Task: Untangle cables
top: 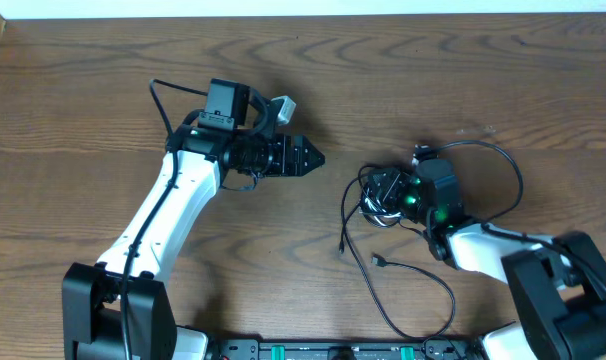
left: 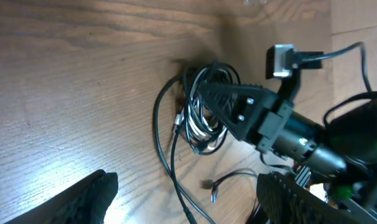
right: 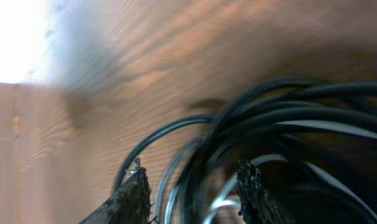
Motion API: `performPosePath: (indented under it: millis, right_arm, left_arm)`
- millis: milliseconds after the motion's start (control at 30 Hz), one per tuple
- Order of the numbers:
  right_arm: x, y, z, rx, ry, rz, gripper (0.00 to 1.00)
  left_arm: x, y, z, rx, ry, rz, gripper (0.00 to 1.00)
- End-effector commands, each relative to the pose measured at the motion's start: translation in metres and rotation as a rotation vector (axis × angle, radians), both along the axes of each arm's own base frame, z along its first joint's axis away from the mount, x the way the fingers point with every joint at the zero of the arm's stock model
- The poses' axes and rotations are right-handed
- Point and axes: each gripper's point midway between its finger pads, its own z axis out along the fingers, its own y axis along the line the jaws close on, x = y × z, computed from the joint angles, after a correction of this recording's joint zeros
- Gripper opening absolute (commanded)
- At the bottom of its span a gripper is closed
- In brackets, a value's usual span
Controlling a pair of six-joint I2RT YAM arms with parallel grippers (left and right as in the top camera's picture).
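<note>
The cables (top: pixel 367 206) are thin black cords with one pale strand, wound into a single roundish knot with no clear long axis. The knot lies directly under the black two-finger right gripper (top: pixel 385 190). The strands are too tangled to count.

Two runs leave the knot:
- A short tail (top: pixel 344 228) drops straight from the right gripper towards the arm bases and ends in a small plug.
- A longer tail (top: pixel 423 275) starts at a second plug on that same near side of the right gripper, then sweeps out and curls back.

That makes two loose plug ends in view.

In its own wrist view, the right gripper (right: pixel 195 190) has its fingers (right: pixel 135 196) apart. They straddle several strands (right: pixel 288 112) with bare wood showing between them, so nothing is clamped.

The black left gripper (top: pixel 308 158), on its white arm, is well apart from the right gripper. It points at it, spread wide and holding nothing.

The two arms work on one brown wood-grain table (top: pixel 83 90), which has a pale strip along its far edge.
</note>
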Motion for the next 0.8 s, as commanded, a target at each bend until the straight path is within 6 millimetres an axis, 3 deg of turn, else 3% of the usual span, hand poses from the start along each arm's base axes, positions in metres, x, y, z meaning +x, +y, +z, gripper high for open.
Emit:
performPosePath:
  millis: [0, 67, 133, 333, 400, 500, 667, 767]
  right_arm:
    - [0.001, -0.009, -0.017, -0.028, 0.039, -0.065, 0.43]
    - [0.002, -0.007, -0.019, -0.029, 0.032, -0.059, 0.29]
    - [0.007, -0.001, -0.011, -0.021, -0.015, -0.029, 0.02]
    - [0.007, 0.044, 0.044, 0.108, -0.256, 0.256, 0.01]
    - [0.001, 0.055, 0.063, 0.151, -0.312, 0.338, 0.01]
    - [-0.011, 0.065, 0.082, 0.178, -0.377, 0.446, 0.01]
    - [-0.026, 0.064, 0.105, 0.273, -0.387, 0.551, 0.01]
    - [-0.033, 0.058, 0.118, 0.338, -0.388, 0.603, 0.01]
  left_arm:
    - [0.004, 0.003, 0.012, 0.002, -0.035, 0.012, 0.77]
    - [0.004, 0.003, 0.012, 0.002, -0.035, 0.012, 0.77]
    - [0.004, 0.003, 0.011, 0.002, -0.035, 0.012, 0.77]
    - [0.003, 0.003, 0.012, 0.000, -0.031, 0.012, 0.77]
    - [0.000, -0.001, 0.015, -0.034, 0.002, 0.018, 0.88]
    - [-0.008, -0.011, 0.025, -0.110, -0.008, -0.054, 0.88]
    - [-0.016, -0.015, 0.028, -0.125, -0.081, -0.158, 0.79]
    - [-0.017, -0.015, 0.028, -0.121, -0.090, -0.171, 0.65]
